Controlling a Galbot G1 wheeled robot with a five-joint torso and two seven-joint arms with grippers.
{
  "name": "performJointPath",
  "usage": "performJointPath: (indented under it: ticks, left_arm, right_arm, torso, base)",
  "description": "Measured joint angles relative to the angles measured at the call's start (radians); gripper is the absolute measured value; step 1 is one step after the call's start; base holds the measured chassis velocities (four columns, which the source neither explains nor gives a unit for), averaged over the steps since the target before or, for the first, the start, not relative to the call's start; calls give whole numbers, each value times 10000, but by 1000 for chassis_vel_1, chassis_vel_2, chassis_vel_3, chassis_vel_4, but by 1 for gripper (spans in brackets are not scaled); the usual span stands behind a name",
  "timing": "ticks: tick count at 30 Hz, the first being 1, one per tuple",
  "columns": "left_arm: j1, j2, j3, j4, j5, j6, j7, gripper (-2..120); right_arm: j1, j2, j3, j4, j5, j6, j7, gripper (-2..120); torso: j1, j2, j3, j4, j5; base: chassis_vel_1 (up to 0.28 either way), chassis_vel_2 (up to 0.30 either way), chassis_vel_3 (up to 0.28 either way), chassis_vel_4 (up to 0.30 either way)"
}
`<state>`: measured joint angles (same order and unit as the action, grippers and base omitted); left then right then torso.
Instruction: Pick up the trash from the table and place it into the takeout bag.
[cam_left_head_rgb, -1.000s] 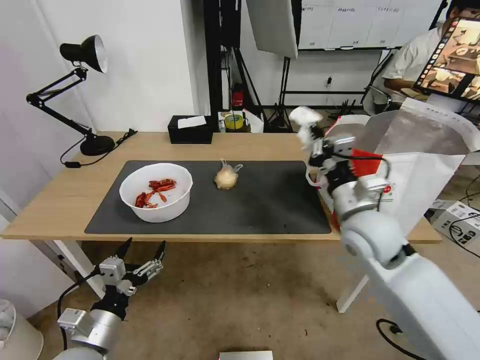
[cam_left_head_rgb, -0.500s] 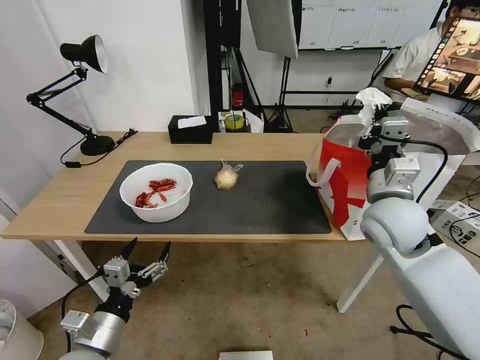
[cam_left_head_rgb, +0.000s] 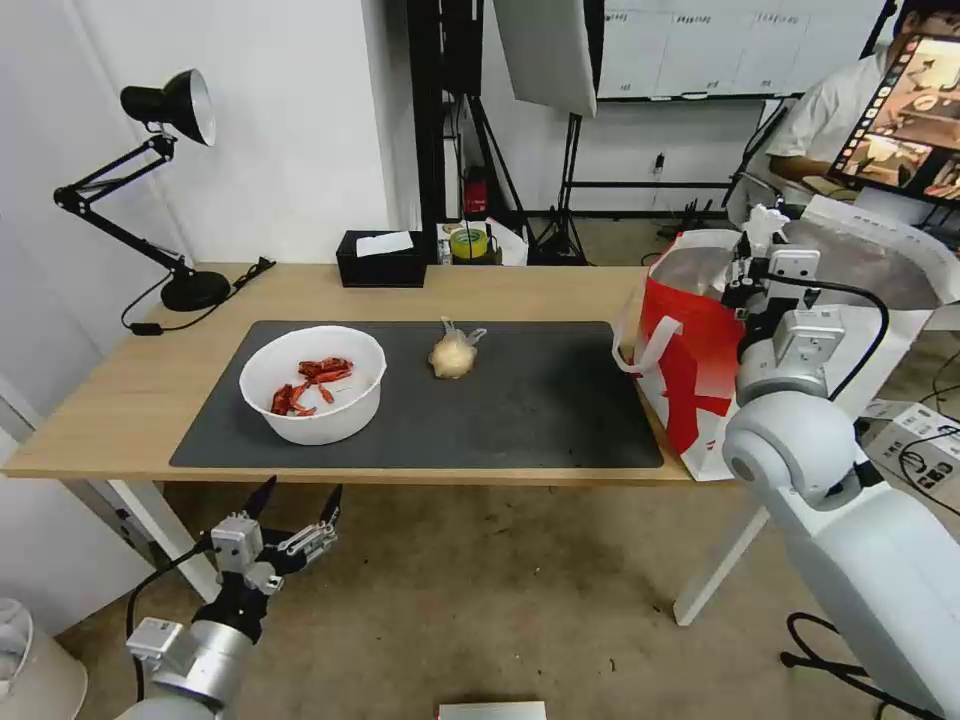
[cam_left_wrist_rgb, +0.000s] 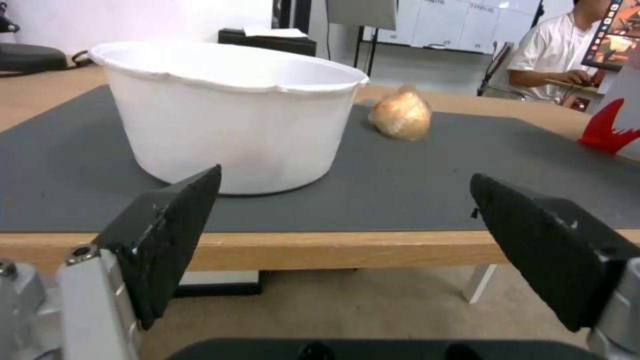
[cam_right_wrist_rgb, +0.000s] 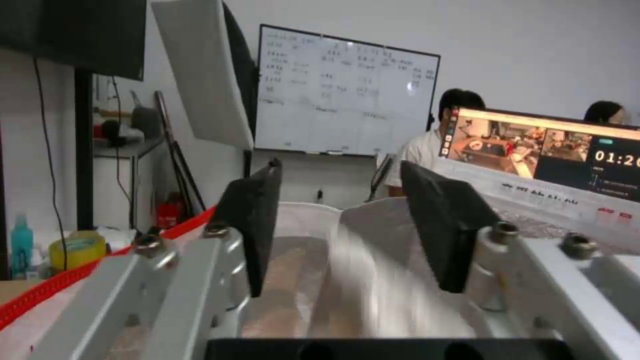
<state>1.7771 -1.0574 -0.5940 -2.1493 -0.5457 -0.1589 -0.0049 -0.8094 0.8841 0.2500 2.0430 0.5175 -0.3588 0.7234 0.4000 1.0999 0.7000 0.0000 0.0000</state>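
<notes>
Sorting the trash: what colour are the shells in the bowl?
Red, inside the white bowl; the head view shows the shells best.

Left gripper (cam_left_wrist_rgb: 347, 240) sits below the table (cam_left_wrist_rgb: 333, 248) edge, black fingers (cam_left_wrist_rgb: 170, 225) spread wide, nothing between them. On the dark grey mat (cam_left_wrist_rgb: 413, 185): white round bowl (cam_left_wrist_rgb: 230, 112) near the front edge, red shells inside; small knotted bag of beige stuff (cam_left_wrist_rgb: 400, 115) behind it, apart. Red edge of the takeout bag (cam_left_wrist_rgb: 610, 132) at the mat's right end.
</notes>
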Motion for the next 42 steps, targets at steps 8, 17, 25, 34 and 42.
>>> performJointPath:
  ticks: [8,17,25,34,42]
  left_arm:
    - [-10,32,-6,18,-30,6,-9,100]
    - [-25,28,-13,-26,-49,14,-19,100]
    - [-28,-6,-43,7,-67,16,-25,100]
    - [9,-64,-103,-36,-73,5,-33,100]
    - [10,-165,-196,-60,-22,-135,37,100]
  right_arm:
    - [7,-13,-57,36,443,-180,14,82]
    - [95,-212,-63,377,916,146,-180,100]
    - [-152,-377,-28,838,911,1045,-1760,100]
    - [-1733,-458,18,1852,1266,1825,-4090,100]
    - [-4531,-331,620,2366,251,2613,-5316,100]
  torso:
    - [0,0,0,0,0]
    - [0,0,0,0,0]
    - [0,0,-1,1,0]
    - [0,0,0,1,0]
    - [0,2,-1,0,1]
  base:
    - [0,0,0,0]
    - [0,0,0,0]
    - [0,0,0,0]
    - [0,0,0,0]
    - [0,0,0,0]
